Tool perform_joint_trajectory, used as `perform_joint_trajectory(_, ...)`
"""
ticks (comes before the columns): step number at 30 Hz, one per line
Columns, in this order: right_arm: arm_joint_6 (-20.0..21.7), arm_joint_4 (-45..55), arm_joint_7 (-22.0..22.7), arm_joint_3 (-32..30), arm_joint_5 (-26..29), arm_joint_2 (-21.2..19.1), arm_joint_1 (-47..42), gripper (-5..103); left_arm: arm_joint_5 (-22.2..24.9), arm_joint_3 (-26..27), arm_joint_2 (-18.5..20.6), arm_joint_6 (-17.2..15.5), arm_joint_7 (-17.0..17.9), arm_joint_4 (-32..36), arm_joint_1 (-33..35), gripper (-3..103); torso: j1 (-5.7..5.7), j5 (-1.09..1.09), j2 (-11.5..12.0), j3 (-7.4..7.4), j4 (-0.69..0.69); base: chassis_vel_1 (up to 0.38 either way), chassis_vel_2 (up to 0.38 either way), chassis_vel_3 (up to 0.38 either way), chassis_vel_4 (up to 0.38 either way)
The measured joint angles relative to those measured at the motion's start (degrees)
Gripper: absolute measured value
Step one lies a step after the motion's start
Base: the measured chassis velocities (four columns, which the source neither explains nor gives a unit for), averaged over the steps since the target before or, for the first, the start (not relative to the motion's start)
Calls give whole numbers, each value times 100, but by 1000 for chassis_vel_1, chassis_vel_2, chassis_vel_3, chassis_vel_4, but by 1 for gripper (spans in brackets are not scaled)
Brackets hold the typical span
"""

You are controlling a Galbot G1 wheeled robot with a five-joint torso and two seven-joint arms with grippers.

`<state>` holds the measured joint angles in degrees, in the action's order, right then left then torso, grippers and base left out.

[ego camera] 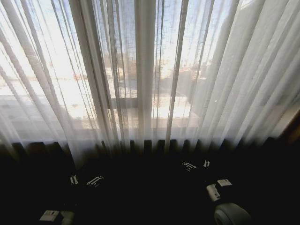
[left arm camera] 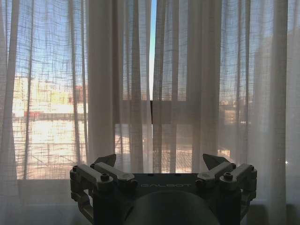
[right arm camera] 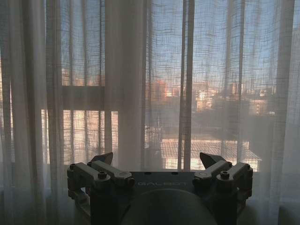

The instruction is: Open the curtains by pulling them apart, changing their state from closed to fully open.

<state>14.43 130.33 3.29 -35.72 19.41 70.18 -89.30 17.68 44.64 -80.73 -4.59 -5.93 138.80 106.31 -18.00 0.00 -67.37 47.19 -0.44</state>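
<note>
The curtains hang shut across the window, a left panel (ego camera: 51,84) and a right panel (ego camera: 234,84) of sheer white pleated cloth. In the left wrist view the left panel (left arm camera: 101,93) and right panel (left arm camera: 201,93) meet at a thin slit of sky. My left gripper (left arm camera: 161,161) is open, a short way in front of that slit, holding nothing. My right gripper (right arm camera: 157,159) is also open and faces the cloth (right arm camera: 126,84) without touching it. From the head, both sit low in shadow: left gripper (ego camera: 84,179), right gripper (ego camera: 197,165).
Behind the fabric a window frame bar (ego camera: 126,102) runs level, dark at the slit. Buildings show through the cloth. A dark sill or wall (ego camera: 150,150) lies under the hem. My right arm's wrist (ego camera: 229,213) is at the lower right.
</note>
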Motion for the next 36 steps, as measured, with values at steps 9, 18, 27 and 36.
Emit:
perform_joint_trajectory(9, -1, -6, -9, 77, -16, 25, 8, 100, -15, 9, -8, 96, -7, -1, 39, 100, -2, 1, 1, 1, 1, -30, 543, 45, -538)
perform_joint_trajectory(18, -2, -7, -11, 94, -21, 32, -21, 100, -43, -29, -13, 120, -16, 0, 51, 100, 2, 2, -1, 0, 0, -39, 468, 42, -455)
perform_joint_trajectory(27, -15, -17, -27, 214, -329, 45, -8, 100, -71, -39, -32, 172, -21, -41, 55, 100, -2, -1, 0, 1, 1, -55, 505, 56, -492)
perform_joint_trajectory(36, -28, -106, -14, 265, -436, 40, 60, 100, -85, -32, -46, 229, -23, -78, 61, 100, -2, 2, 0, 0, 0, -52, 335, 62, -341)
